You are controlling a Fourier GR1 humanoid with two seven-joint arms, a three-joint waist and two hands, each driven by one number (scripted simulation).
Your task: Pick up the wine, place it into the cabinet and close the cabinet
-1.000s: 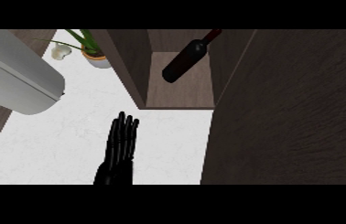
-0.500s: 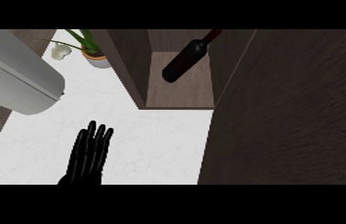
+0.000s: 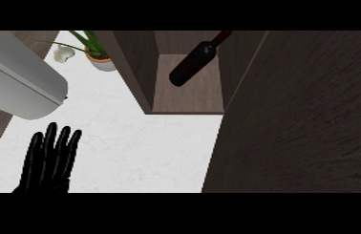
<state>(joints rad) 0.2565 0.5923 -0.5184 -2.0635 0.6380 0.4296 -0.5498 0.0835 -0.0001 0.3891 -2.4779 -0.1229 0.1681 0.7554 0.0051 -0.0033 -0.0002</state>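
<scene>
Dark wine bottle (image 3: pixel 192 66) lies tilted inside the cabinet (image 3: pixel 137 70), released; left hand (image 3: pixel 48 162), fingers straight and holding nothing, has drawn back down-left, well apart from the cabinet, so placing looks done and closing remains; right hand unseen.

White marbled counter (image 3: pixel 141 147) fills the middle & lower left of the view. Top left: potted plant (image 3: pixel 95 49) w/ long green leaves in a pale pot, standing on the counter near the back. Just left of it, a small whitish object (image 3: pixel 62 55), too small to tell what it is. Along the left edge, a big rounded grey appliance (image 3: pixel 28 85) lies across the counter, w/ a seam running over its body.
</scene>
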